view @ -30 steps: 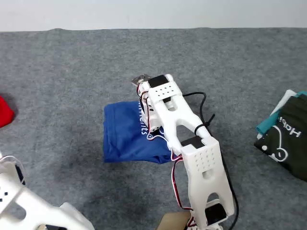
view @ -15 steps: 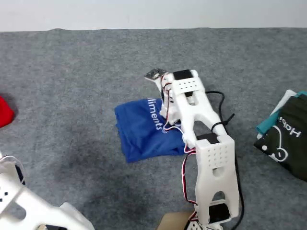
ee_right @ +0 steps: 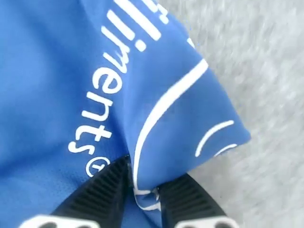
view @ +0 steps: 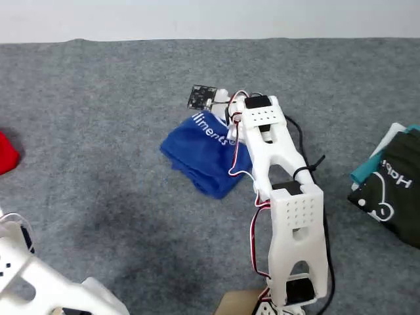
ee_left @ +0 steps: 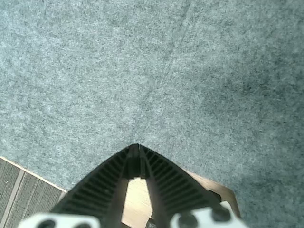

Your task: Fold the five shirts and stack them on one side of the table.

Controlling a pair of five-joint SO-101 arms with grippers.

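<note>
While low over the table [view: 98, 98], right gripper [ee_right: 142, 178] tight on blue shirt [view: 200, 154], arm [view: 289, 197] outstretched

The blue shirt [view: 203, 154] is showing smooth matt cloth; the tabletop [view: 98, 131] is wearing rough felt, perhaps carpet; the right tool [ee_right: 149, 175] is showing ribbed matt plastic.

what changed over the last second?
The right end effector, clamped on the blue shirt, dragged it mostly toward the top of the high view, turning and bunching it. The shirt stack, red shirt and left arm stayed put.
</note>
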